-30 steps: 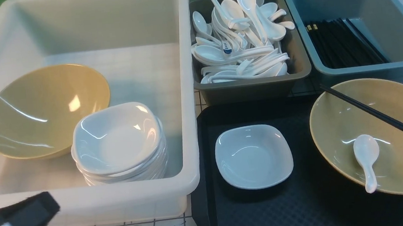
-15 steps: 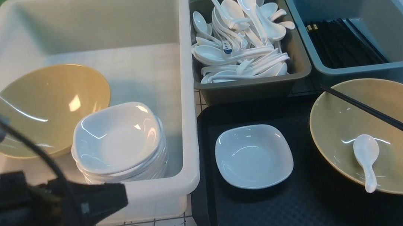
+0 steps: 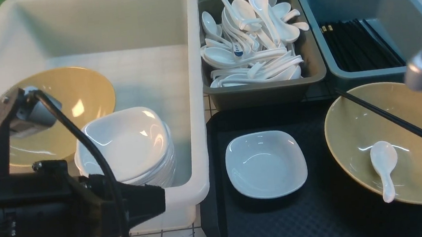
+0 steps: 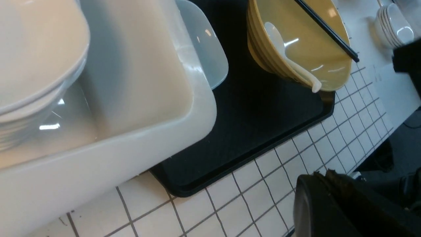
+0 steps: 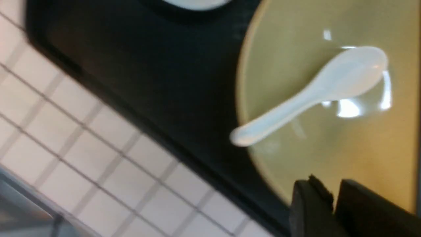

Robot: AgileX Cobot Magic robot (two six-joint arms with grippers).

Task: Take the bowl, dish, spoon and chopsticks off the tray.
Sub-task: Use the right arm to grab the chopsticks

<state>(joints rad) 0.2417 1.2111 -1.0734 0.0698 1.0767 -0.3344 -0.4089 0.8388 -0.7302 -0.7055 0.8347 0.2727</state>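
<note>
- Black tray (image 3: 323, 216): bare floor between dish (image 3: 266, 164), right of left claw (image 3: 159, 202), and bowl (image 3: 353, 131) under right claw (image 5: 335, 200).
- Spoon (image 3: 383, 163) lies in bowl; chopsticks (image 3: 383, 114) cross its rim, beside right claw.
- Left claw closed, empty; right claw's slit empty, closure unclear.
- Left wrist view alone shows chopsticks clear of right claw.
</note>
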